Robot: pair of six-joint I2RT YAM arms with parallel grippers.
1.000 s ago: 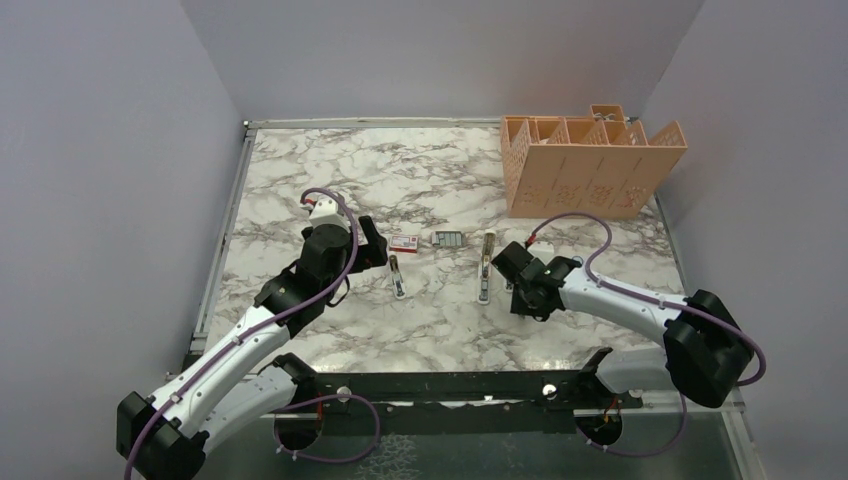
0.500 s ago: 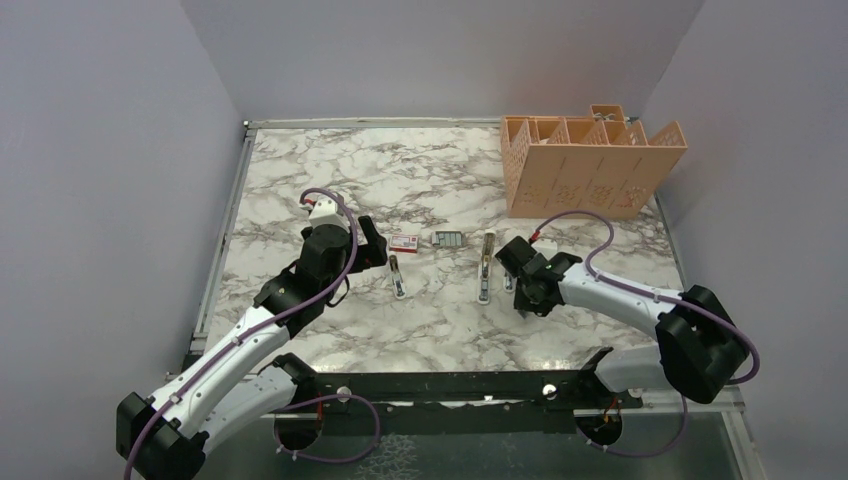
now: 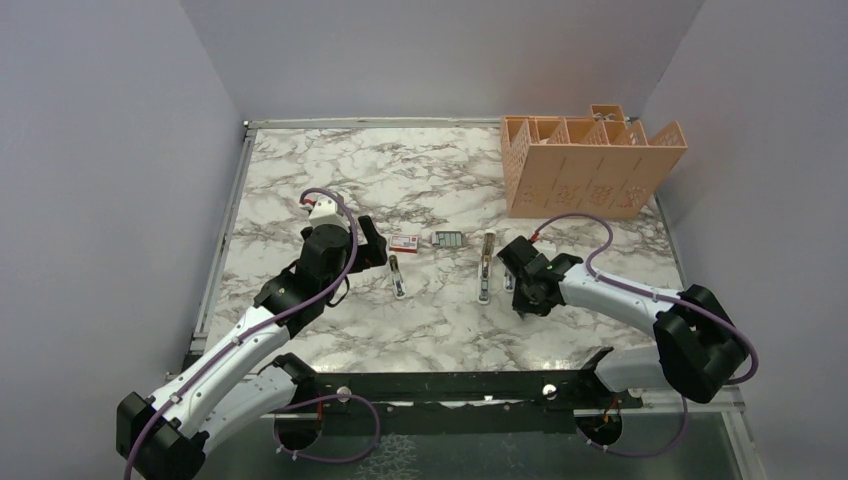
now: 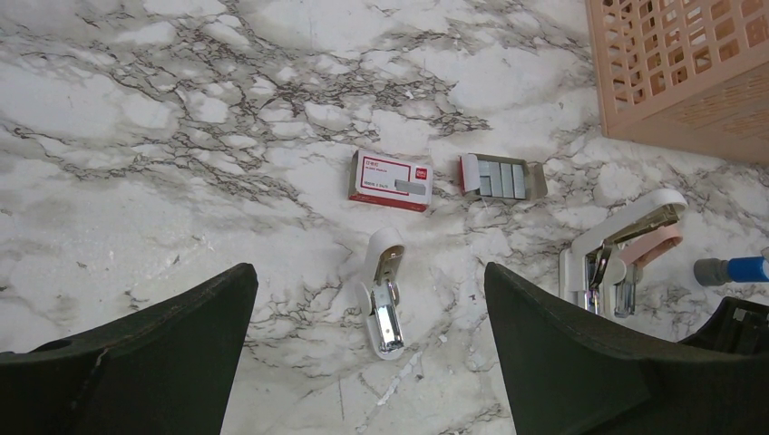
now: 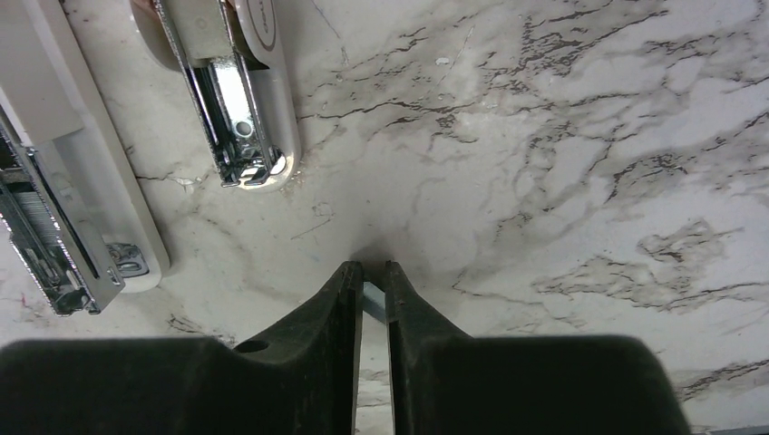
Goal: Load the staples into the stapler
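Staples (image 4: 503,177) lie well beyond wide-open left fingers (image 4: 136,362); right fingers (image 5: 308,362) close on a small grey piece.

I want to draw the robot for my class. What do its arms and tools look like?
The left arm and right arm are smooth white tubes linked by chunky black joints. A thin purple cable loops along each. The left tool and right tool each have two black fingers, wide at the base and narrowing to blunt tips.

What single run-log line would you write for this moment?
left hand: open, empty | right hand: closing on small grey piece | staples: in tray, untouched | large stapler: lying open
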